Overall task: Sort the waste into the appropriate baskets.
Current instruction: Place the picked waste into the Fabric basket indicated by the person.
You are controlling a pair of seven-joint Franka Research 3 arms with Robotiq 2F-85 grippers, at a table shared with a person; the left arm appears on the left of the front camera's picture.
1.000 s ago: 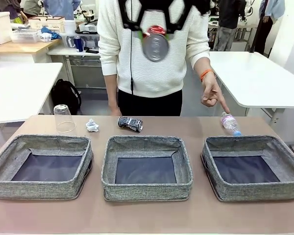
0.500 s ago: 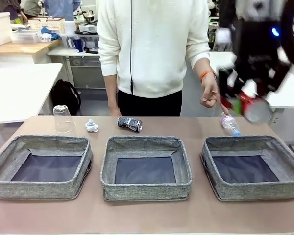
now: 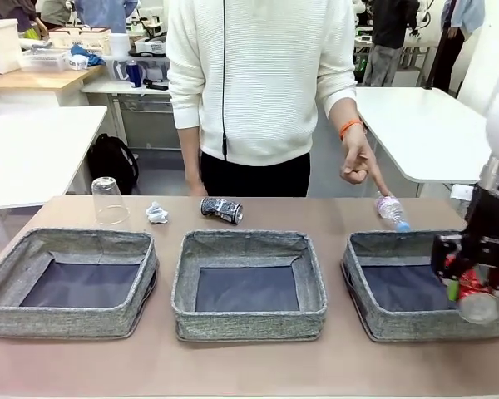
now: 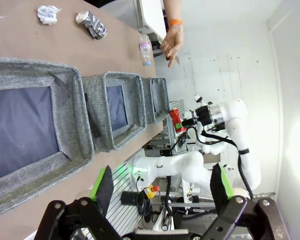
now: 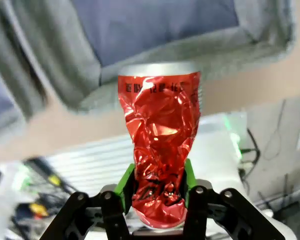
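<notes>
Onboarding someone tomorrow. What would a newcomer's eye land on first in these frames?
First, the crushed red can, clamped on its side in the right gripper by the near right corner of the right basket. Next, the person's hand at the far side, with a finger pointing down at the clear bottle lying just behind that basket.

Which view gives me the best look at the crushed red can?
Right wrist view: the crushed red can is large and sharp, clamped in the right gripper. Front view shows it small, by the right basket's near corner. Left wrist view shows a distant red speck.
</notes>
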